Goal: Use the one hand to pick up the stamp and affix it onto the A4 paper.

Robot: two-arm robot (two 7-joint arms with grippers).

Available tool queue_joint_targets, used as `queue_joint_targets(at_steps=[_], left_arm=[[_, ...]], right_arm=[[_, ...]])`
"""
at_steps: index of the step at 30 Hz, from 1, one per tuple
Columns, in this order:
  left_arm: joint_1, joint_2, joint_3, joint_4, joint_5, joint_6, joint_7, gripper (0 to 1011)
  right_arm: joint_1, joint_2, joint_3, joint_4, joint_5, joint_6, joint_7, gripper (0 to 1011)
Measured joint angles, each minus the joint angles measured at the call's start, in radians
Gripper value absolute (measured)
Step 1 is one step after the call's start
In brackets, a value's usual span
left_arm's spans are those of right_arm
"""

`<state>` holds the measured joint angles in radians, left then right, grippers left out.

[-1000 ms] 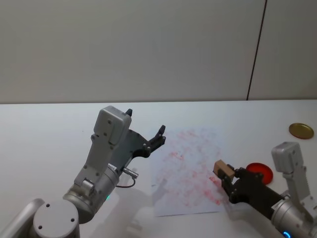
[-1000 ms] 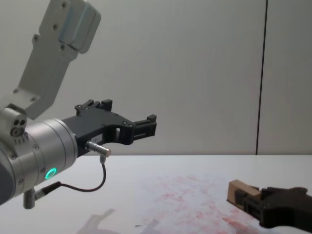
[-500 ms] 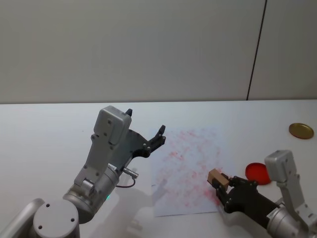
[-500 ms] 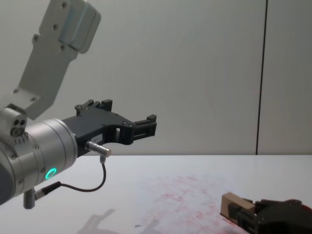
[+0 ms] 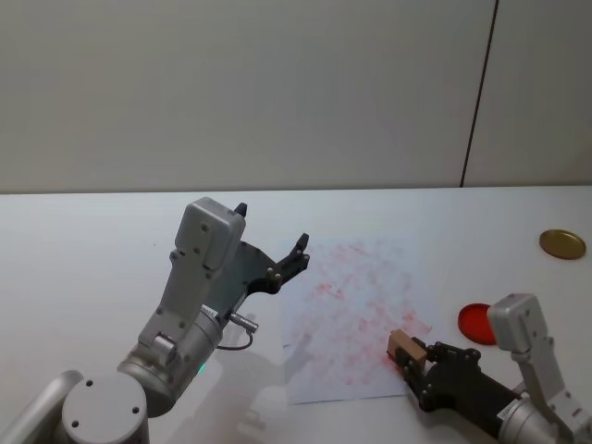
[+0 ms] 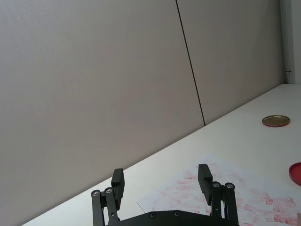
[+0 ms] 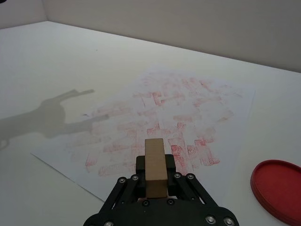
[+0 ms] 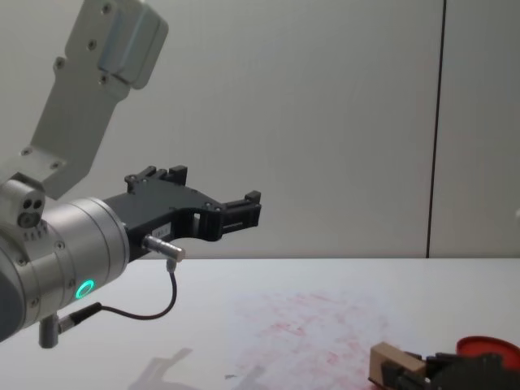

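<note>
I have the small tan rectangular wooden stamp (image 5: 404, 344) clamped in the black blocky jaws of my right gripper (image 5: 411, 359), low over the near right part of the white A4 paper (image 5: 351, 301). Whether it touches, I cannot tell. The sheet's red prints are too smudged to read. A flat round red ink pad (image 5: 478, 322) lies near its right edge. My left gripper (image 6: 160, 175) hangs raised, jaws spread wide, empty.
</note>
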<state>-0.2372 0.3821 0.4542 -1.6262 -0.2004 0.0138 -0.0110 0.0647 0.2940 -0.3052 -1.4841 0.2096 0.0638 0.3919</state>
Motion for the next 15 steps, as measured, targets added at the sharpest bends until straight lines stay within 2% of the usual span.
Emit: queue_joint_targets(at_steps=[15], left_arm=[[0.0, 0.0, 0.0, 0.0, 0.0, 0.0, 0.0, 993]], right_arm=[[0.017, 0.005, 0.005, 0.017, -0.01, 0.027, 0.028, 221]])
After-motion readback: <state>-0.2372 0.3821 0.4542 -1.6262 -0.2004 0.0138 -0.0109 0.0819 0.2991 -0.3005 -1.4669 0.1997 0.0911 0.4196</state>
